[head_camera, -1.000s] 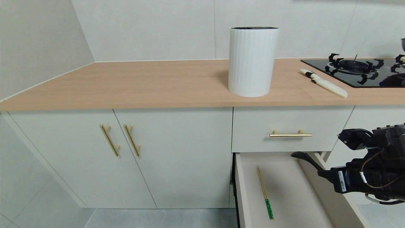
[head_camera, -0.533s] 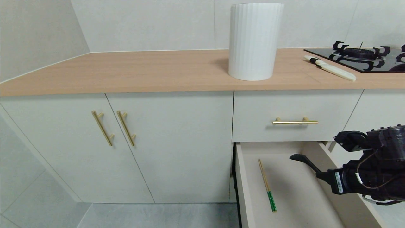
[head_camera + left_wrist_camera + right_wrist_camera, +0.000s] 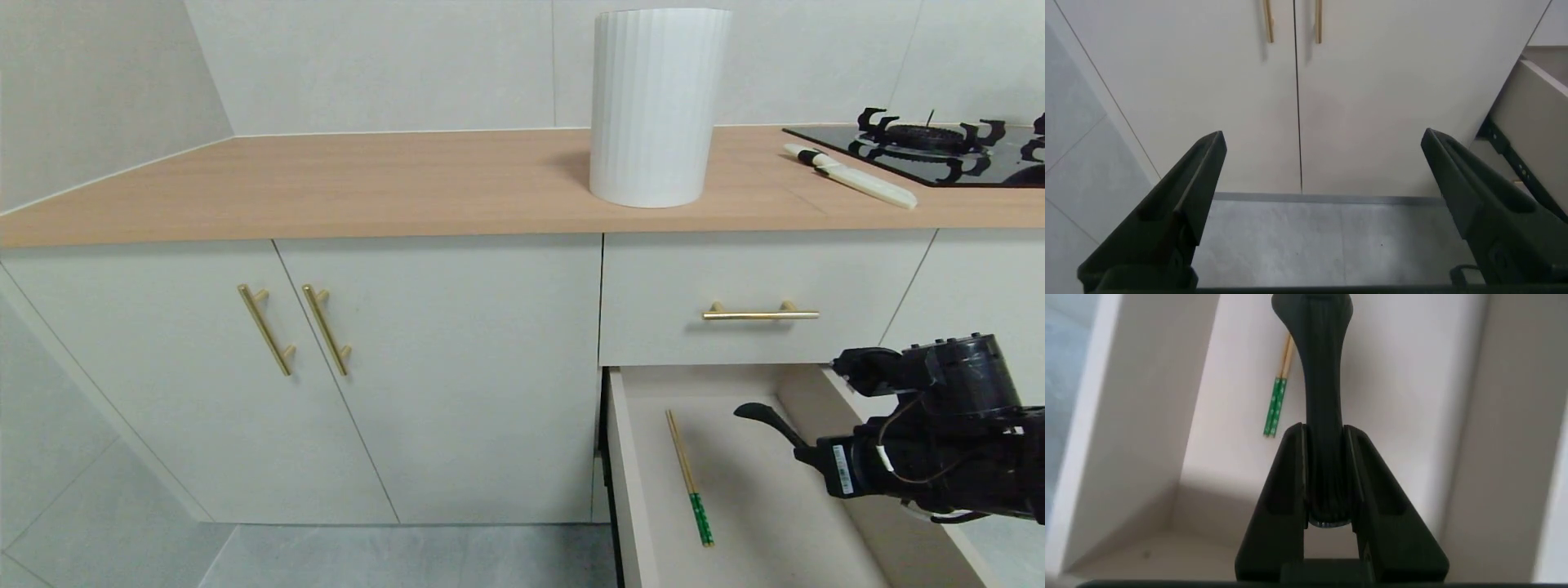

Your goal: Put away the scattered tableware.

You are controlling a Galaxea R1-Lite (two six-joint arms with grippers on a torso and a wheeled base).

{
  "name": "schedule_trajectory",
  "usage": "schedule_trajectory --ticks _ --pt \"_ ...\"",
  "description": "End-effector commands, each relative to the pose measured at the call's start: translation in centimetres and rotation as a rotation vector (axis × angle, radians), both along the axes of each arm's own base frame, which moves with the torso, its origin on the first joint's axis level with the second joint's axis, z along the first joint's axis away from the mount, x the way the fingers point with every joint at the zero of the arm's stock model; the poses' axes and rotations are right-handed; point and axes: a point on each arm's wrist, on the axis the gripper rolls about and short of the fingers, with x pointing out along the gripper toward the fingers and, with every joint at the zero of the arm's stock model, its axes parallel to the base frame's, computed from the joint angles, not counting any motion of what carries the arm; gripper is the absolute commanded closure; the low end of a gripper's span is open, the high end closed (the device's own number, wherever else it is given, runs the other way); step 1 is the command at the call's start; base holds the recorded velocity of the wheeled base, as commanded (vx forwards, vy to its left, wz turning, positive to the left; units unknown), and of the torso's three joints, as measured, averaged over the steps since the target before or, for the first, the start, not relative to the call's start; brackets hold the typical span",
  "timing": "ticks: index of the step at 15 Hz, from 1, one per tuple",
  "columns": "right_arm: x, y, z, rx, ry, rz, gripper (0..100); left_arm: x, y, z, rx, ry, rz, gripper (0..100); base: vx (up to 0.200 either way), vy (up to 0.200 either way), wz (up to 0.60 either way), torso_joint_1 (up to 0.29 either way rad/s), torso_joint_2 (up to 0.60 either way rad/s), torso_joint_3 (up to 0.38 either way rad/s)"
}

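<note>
My right gripper (image 3: 816,457) is shut on a black utensil (image 3: 763,418) with a long handle and a curved tip, held above the right half of the open lower drawer (image 3: 627,490). In the right wrist view the utensil (image 3: 1319,359) sticks out past the fingers (image 3: 1282,465) toward the drawer's floor. A pair of wooden chopsticks (image 3: 690,490) with green ends lies in the drawer's left half, also visible as chopsticks (image 3: 1278,392). A cream knife (image 3: 853,175) with a black band lies on the counter. My left gripper (image 3: 1323,155) is open and empty, low before the cupboard doors.
A tall white ribbed container (image 3: 653,106) stands on the wooden counter (image 3: 367,184). A black gas hob (image 3: 931,143) sits at the far right. Above the open drawer is a shut drawer with a brass handle (image 3: 761,314). Two cupboard doors (image 3: 367,392) are shut at the left.
The head camera dropped, so the whole picture shifted. My right gripper has moved a little to the left over the drawer with the black utensil still in it.
</note>
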Motion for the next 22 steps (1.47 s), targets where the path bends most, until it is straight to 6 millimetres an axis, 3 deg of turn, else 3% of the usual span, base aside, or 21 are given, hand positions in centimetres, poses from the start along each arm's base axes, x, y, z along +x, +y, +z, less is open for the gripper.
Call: schedule_trajectory --ticks 1,5,9,19,20,22 --pt "2.1 0.5 -3.9 -0.018 0.065 -0.021 100 0.0 0.0 0.0 -0.001 0.000 0.001 0 0.000 0.000 0.00 0.000 0.00 0.000" --pt "4.6 1.1 -9.4 -0.019 0.074 -0.090 100 0.0 0.0 0.0 -0.001 0.000 0.001 0 0.000 0.000 0.00 0.000 0.00 0.000" --pt "5.9 1.1 -12.4 -0.017 0.019 -0.158 100 0.0 0.0 0.0 -0.001 0.000 0.001 0 0.000 0.000 0.00 0.000 0.00 0.000" --pt "6.5 1.2 -14.5 -0.034 0.013 -0.180 100 0.0 0.0 0.0 -0.001 0.000 0.001 0 0.000 0.000 0.00 0.000 0.00 0.000" --pt "6.4 1.2 -14.6 -0.036 0.016 -0.179 0 0.0 0.0 0.0 -0.001 0.000 0.001 0 0.000 0.000 0.00 0.000 0.00 0.000" --pt "6.5 1.1 -14.6 -0.035 0.015 -0.182 0 0.0 0.0 0.0 -0.001 0.000 0.001 0 0.000 0.000 0.00 0.000 0.00 0.000"
